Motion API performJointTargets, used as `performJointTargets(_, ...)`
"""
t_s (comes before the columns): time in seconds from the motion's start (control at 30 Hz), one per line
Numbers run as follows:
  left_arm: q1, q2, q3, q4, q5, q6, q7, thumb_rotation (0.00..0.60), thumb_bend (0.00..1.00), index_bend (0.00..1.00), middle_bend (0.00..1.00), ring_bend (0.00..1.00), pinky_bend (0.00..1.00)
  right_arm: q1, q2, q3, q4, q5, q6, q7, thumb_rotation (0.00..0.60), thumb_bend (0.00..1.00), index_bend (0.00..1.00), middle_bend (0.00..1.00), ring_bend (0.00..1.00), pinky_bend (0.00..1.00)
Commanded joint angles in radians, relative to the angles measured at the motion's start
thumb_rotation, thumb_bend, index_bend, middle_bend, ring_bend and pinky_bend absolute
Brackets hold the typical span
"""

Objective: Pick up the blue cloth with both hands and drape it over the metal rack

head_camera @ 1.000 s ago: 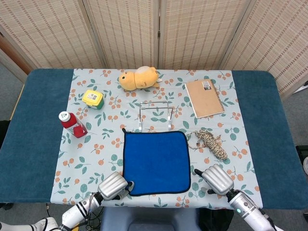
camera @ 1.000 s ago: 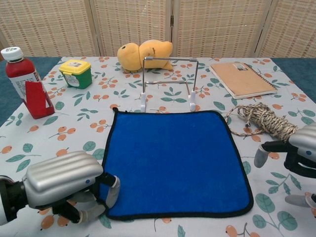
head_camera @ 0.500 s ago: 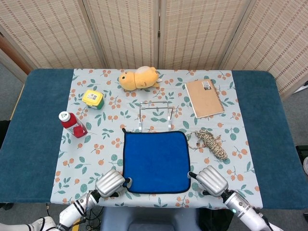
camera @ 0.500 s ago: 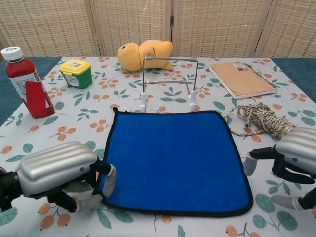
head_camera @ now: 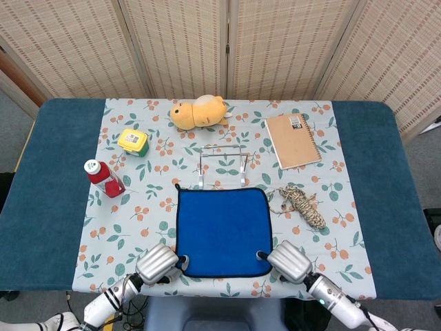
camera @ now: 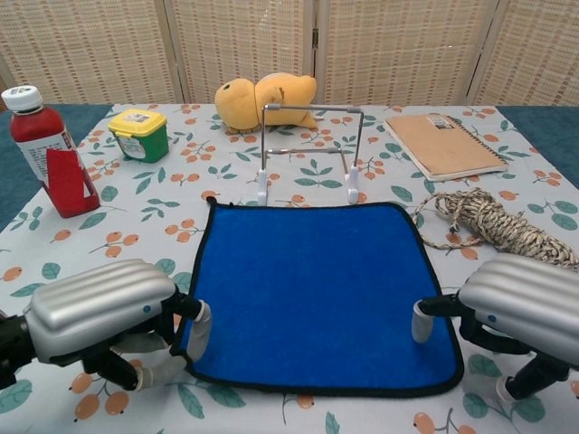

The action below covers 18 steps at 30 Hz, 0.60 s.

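Observation:
The blue cloth (head_camera: 222, 231) (camera: 317, 289) lies flat in front of the metal rack (head_camera: 222, 164) (camera: 309, 149), which stands upright just beyond its far edge. My left hand (head_camera: 158, 263) (camera: 104, 312) is at the cloth's near-left corner, pinching the edge between the thumb on top and curled fingers below. My right hand (head_camera: 288, 261) (camera: 520, 307) sits at the near-right corner. Its thumb tip touches the top of the cloth, and its other fingers are spread off the cloth's edge, holding nothing.
A coil of rope (head_camera: 301, 205) (camera: 493, 221) lies just right of the cloth, close to my right hand. A notebook (head_camera: 293, 140) lies farther back and right; a plush toy (head_camera: 200, 112), a yellow-lidded green tub (head_camera: 133, 142) and a red bottle (head_camera: 103, 178) lie farther back and left.
My right hand has slid left until its thumb reached the cloth's near-right corner. My left hand rose slightly, taking the near-left corner with it.

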Motion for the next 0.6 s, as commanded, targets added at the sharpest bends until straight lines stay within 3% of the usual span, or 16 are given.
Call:
performJointTargets(0.03,0.001,0.002,0.001,-0.002,0.000,0.001,-0.001,0.600,0.58,0.59,1.00,0.96,1.00,0.003,-0.011,0.002,0.013,0.002,0.000,-0.003,0.600,0.23,0.40,0.93,0.90,0.93)
performJointTargets(0.6,0.003,0.007,0.003,-0.007,-0.004,0.002,-0.006,0.600,0.58,0.59,1.00,0.96,1.00,0.023,-0.066,0.013,0.068,0.011,0.010,0.012,0.600,0.25,0.43,0.93,0.91,0.94)
